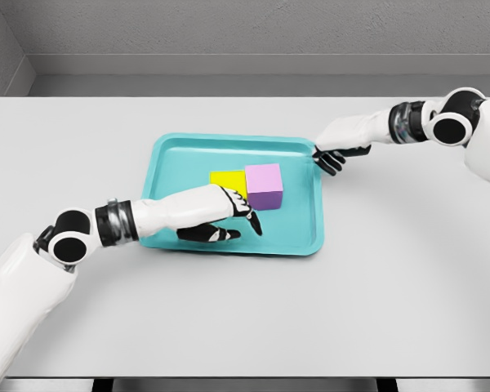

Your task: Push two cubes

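**Mia:** What is on the big grey table [229, 318]?

**Ben:** A teal tray [180, 159] sits near the middle. It has two cubes in it. One is a yellow cube [224, 179]. The other is a pink cube [264, 184].

**Mia:** Are the cubes far apart?

**Ben:** No. They sit side by side and they touch. The yellow cube is on the left and the pink cube is on the right. Both are near the middle of the tray.

**Mia:** Where is the robot's left hand [224, 216]?

**Ben:** Its white arm comes in from the lower left and reaches over the left edge of the tray. The hand is right in front of the cubes. It covers the front of the yellow cube. Its dark fingers [253, 220] are stretched out, loose, and they hold nothing. One fingertip points down, just below the pink cube.

**Mia:** Does the hand touch the cubes?

**Ben:** It looks pressed up against the yellow cube, but that is hard to tell for sure.

**Mia:** And the right hand [336, 155]?

**Ben:** Its arm comes in from the upper right. The hand is at the far right corner of the tray. Its fingers hang loose beside the tray's rim, and it looks like it grips nothing there.
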